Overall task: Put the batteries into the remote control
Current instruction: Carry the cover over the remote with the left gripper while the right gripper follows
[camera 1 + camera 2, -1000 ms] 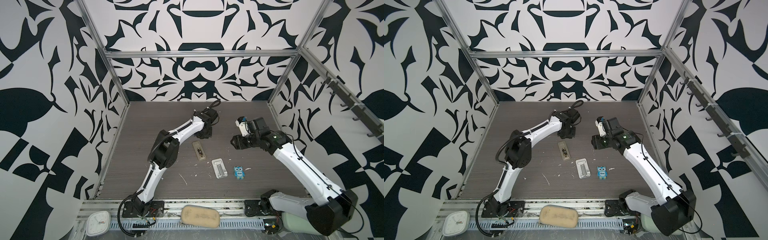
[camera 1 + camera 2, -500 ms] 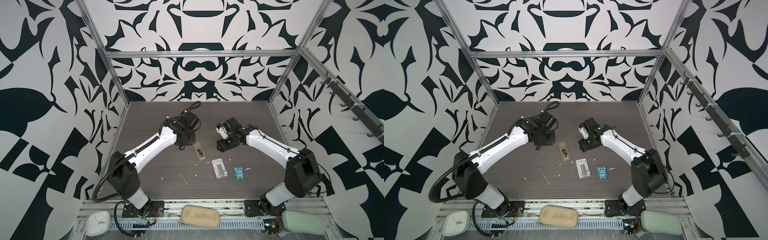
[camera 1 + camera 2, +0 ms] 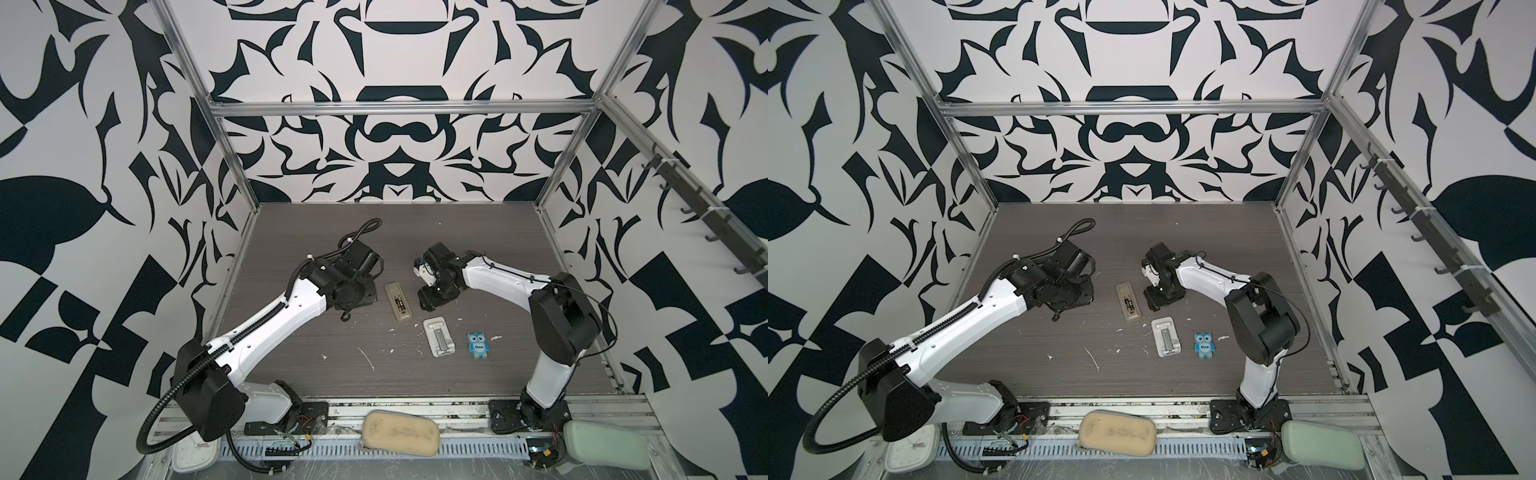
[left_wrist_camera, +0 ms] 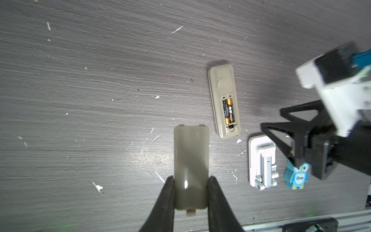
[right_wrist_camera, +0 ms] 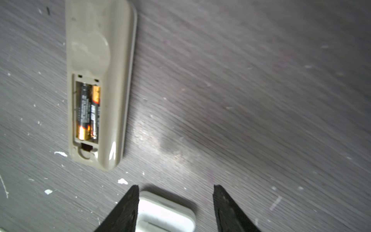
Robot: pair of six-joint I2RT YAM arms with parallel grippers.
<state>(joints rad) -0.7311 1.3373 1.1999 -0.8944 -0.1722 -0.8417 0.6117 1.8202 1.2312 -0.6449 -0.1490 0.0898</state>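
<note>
Two black-and-gold batteries (image 5: 87,112) inside greyish remote control (image 5: 98,40)

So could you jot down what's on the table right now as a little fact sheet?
remote control: lying back up on the table, opened
batteries: both seated side by side inside the remote
battery cover: pinched in the left gripper, off the remote
right gripper: open, empty, beside the remote
also there: white stand, blue owl

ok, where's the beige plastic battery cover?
The beige plastic battery cover is pinched in the left gripper (left wrist view), which sits left of the beige remote control in both top views.
</note>
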